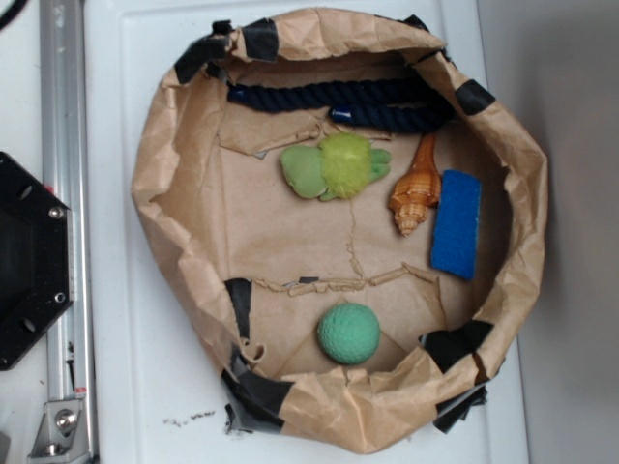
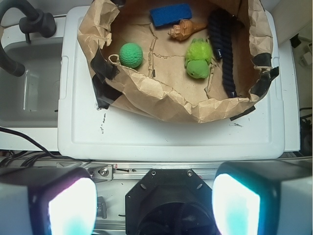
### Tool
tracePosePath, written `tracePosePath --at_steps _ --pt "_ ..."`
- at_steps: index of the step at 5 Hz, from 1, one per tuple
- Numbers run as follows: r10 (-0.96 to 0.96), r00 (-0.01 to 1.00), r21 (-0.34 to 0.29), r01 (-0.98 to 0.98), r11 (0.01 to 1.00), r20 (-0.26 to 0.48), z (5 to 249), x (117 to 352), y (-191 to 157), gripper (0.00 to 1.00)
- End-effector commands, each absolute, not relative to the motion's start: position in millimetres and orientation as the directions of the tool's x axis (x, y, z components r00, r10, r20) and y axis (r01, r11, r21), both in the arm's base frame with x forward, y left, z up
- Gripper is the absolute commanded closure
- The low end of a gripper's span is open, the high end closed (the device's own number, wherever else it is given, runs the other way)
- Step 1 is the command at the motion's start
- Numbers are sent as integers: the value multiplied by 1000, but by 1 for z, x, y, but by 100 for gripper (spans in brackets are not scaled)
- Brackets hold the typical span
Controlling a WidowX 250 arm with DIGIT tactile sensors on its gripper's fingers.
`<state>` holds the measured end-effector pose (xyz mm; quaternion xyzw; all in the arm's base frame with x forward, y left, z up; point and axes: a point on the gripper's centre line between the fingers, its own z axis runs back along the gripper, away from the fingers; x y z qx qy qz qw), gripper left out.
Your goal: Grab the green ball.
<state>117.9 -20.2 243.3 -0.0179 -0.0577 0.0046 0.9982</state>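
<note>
In the exterior view the small teal-green dimpled rubber ball (image 1: 349, 333) sits at about 6 o'clock on the floor of the crumpled brown-paper bin (image 1: 174, 222), close under its near wall and clear of everything else; the lumpy yellow-green plush toy (image 1: 335, 166) lies near 12 o'clock, the orange spiral seashell (image 1: 416, 193) and the flat blue sponge (image 1: 456, 223) sit side by side toward 2 o'clock, and the dark navy rope (image 1: 338, 101) runs along the far wall; the bin rests on a white surface (image 1: 126, 319). In the wrist view the claw (image 2: 154, 200) hangs released, its two pale fingers (image 2: 71, 205) spread wide at the bottom edge, well apart from the ball; the bin's folded paper wall stands between them.
</note>
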Motion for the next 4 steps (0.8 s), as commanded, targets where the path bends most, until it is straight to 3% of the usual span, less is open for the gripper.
tracePosePath --at_steps 1,3,4 --pt "11 993 -36 -7 999 115 243 118 -20 0" --pt "276 940 -28 -277 961 198 197 209 -4 0" --pt "482 862 -49 -481 875 159 158 226 8 0"
